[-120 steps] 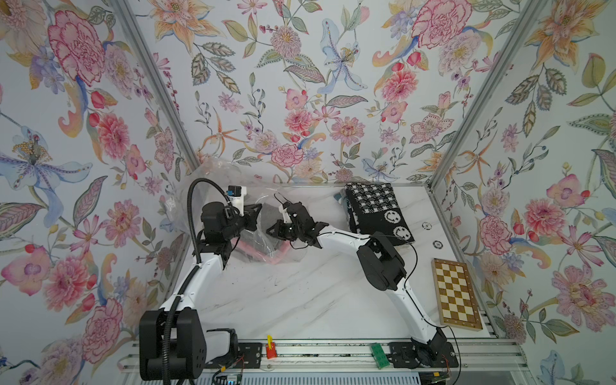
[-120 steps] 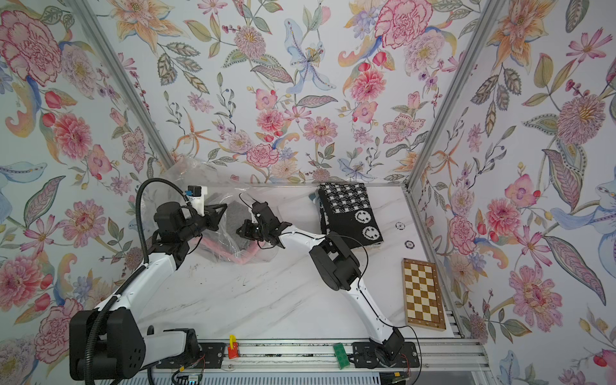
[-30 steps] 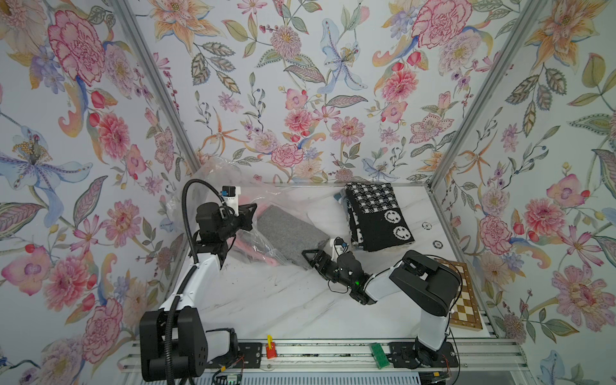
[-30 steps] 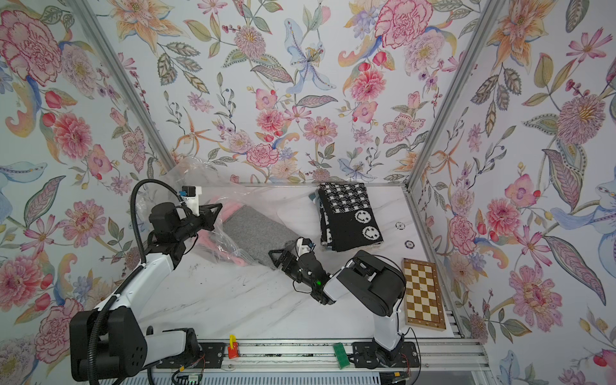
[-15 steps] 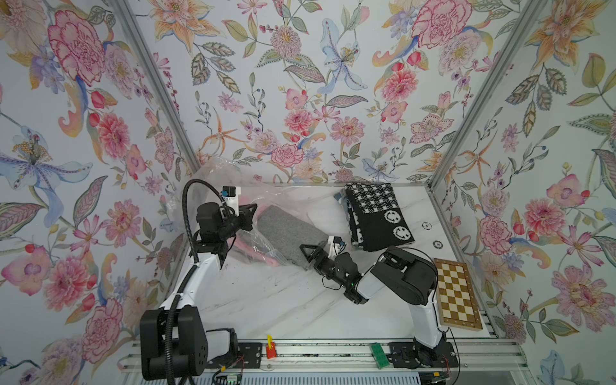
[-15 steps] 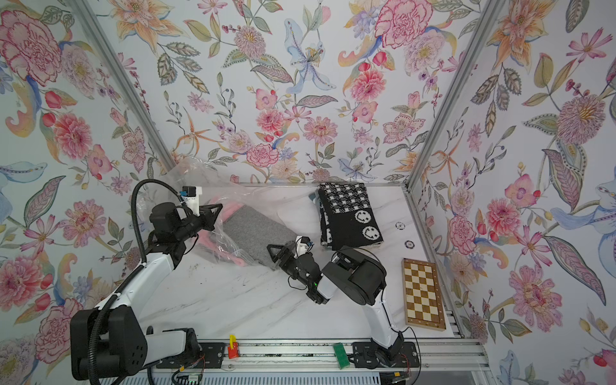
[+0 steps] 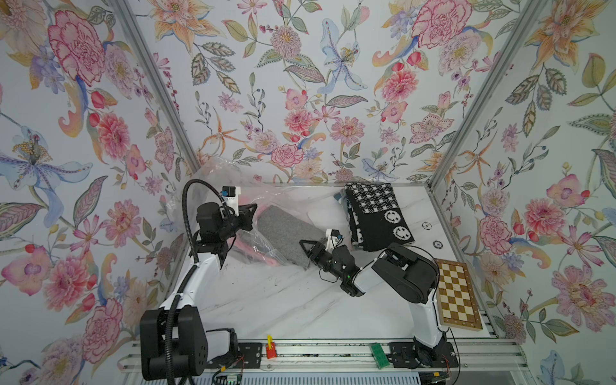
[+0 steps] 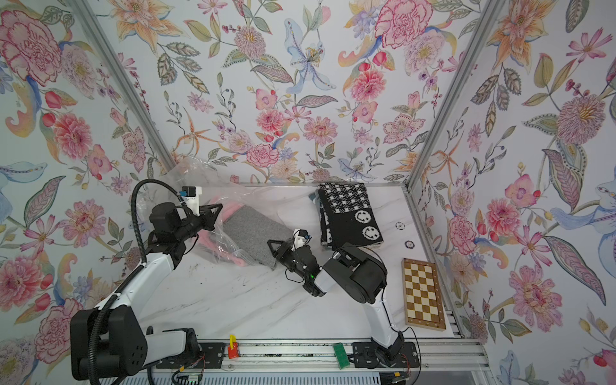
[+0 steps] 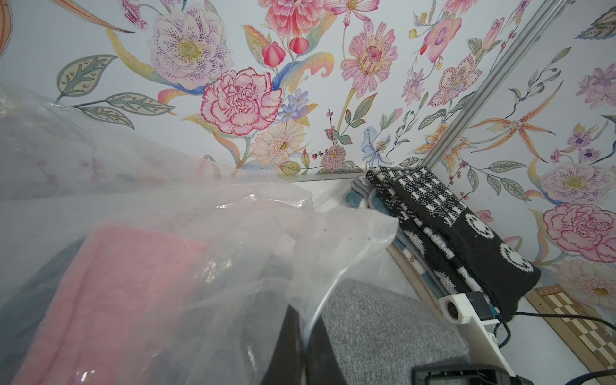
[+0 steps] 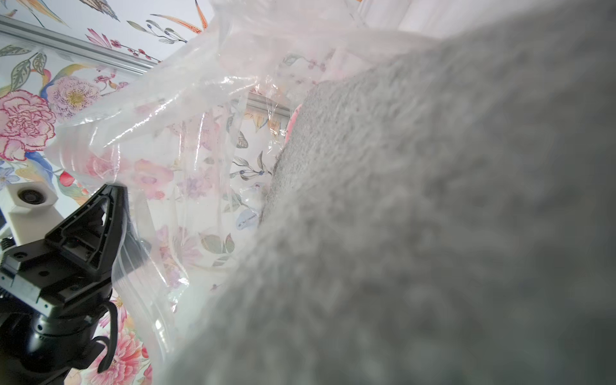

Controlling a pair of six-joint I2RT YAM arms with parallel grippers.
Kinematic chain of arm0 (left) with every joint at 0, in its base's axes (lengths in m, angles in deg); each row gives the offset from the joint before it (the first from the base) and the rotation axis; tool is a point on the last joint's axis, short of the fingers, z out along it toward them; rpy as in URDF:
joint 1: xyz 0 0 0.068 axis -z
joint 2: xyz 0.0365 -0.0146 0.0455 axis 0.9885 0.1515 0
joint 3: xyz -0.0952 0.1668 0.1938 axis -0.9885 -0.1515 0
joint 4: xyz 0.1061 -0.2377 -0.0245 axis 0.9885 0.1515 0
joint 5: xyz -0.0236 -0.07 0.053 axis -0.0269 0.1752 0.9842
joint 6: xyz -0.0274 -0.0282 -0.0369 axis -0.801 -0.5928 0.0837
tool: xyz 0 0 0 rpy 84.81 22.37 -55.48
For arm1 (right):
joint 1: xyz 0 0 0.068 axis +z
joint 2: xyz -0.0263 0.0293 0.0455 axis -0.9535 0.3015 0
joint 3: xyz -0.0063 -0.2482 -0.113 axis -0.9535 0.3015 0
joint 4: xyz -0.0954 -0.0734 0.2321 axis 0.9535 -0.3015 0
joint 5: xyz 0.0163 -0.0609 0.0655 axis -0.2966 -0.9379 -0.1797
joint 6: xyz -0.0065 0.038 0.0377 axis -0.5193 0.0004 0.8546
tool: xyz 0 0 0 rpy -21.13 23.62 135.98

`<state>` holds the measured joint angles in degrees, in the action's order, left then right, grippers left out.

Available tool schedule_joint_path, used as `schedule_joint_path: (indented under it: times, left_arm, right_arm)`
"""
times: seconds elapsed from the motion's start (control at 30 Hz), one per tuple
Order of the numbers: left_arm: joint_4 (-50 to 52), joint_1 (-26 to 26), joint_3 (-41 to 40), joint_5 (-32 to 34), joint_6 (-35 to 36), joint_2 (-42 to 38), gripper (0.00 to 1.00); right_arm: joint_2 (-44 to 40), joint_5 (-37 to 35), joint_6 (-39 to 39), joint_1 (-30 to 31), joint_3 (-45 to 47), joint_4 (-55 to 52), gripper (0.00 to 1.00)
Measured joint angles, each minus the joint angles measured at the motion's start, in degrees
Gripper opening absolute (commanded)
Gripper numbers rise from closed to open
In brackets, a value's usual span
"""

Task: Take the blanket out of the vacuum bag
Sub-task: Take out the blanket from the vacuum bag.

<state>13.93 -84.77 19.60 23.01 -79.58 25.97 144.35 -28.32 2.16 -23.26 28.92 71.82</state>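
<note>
The vacuum bag (image 7: 233, 186) is crinkly clear plastic, bunched at the back left against the wall. My left gripper (image 7: 255, 208) is shut on the bag's open edge, and the left wrist view shows the film pinched between its fingers (image 9: 293, 333). A folded grey blanket (image 7: 286, 233) lies slanted, mostly outside the bag's mouth. A pink blanket (image 9: 116, 283) is still inside the bag. My right gripper (image 7: 304, 246) sits at the grey blanket's near corner. That grey blanket (image 10: 433, 200) fills the right wrist view and hides the jaws.
A stack of folded blankets topped by a black-and-white smiley one (image 7: 376, 216) lies at the back right. A wooden chessboard (image 7: 458, 293) lies along the right edge, with two small chips (image 7: 427, 225) beside it. Floral walls close three sides.
Four seconds ago the grey blanket was inside the bag; now it lies mostly outside. Over the last second my right gripper moved back to the blanket's near corner. The left gripper held still.
</note>
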Motion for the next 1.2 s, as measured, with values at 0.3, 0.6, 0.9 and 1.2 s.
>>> schedule_joint_path:
  times: [0.3, 0.6, 0.9, 1.2]
  left_arm:
    - [-0.13, 0.00, 0.00, -0.02, 0.00, 0.22, 0.01]
    - [-0.15, -0.28, 0.00, -0.02, 0.00, 0.28, 0.01]
    - [-0.15, -1.36, 0.00, -0.02, 0.00, 0.26, 0.01]
    - [-0.17, -1.42, 0.00, -0.07, -0.02, 0.28, 0.01]
  right_arm:
    - [-4.26, 1.49, -1.77, 0.00, -0.96, -9.25, 0.00]
    - [-17.22, 4.07, -5.97, 0.00, -8.79, -30.34, 0.00]
    - [-29.86, 3.28, -6.71, 0.24, -12.24, -52.41, 0.00]
    - [-46.21, -4.07, -7.32, 0.04, -12.72, -72.87, 0.00]
